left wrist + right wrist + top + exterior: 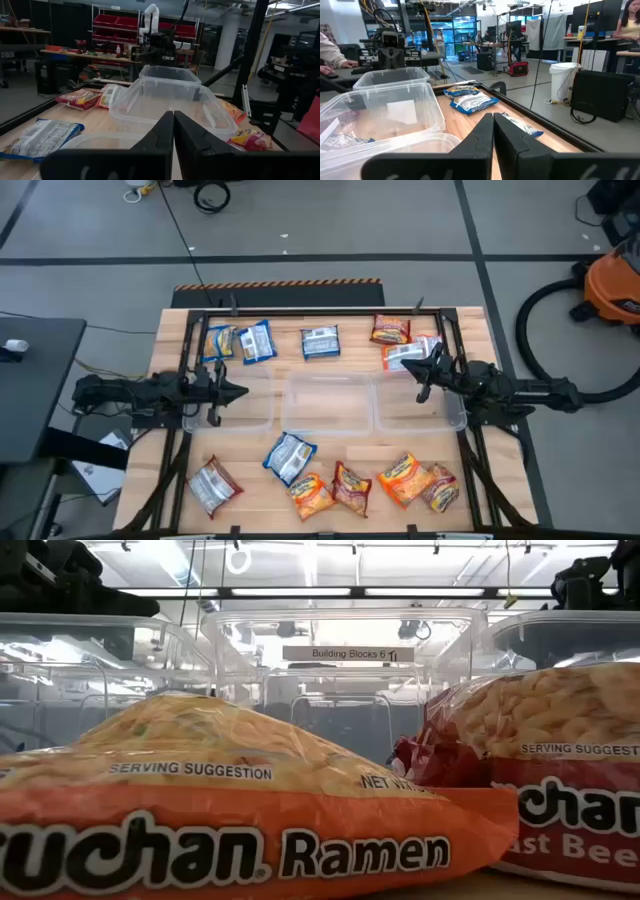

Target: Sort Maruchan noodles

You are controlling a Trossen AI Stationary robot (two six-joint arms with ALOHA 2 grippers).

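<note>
Both tools are pinched shut and empty: the left tool point(238, 392) at centre left, the right tool point(422, 370) at centre right. The red-and-white noodle packet point(408, 353) lies just above the right tool, nearest that arm, its long axis roughly across the table point(340, 445).

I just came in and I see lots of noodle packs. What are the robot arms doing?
Nothing is being held right now. The left gripper and the right gripper are both shut and empty, hovering over the outer two of the three clear bins in the middle of the table. The bins look empty. The noodle packets all lie on the wood, some along the far edge and some along the near edge, so the sorting has not started yet.
</note>
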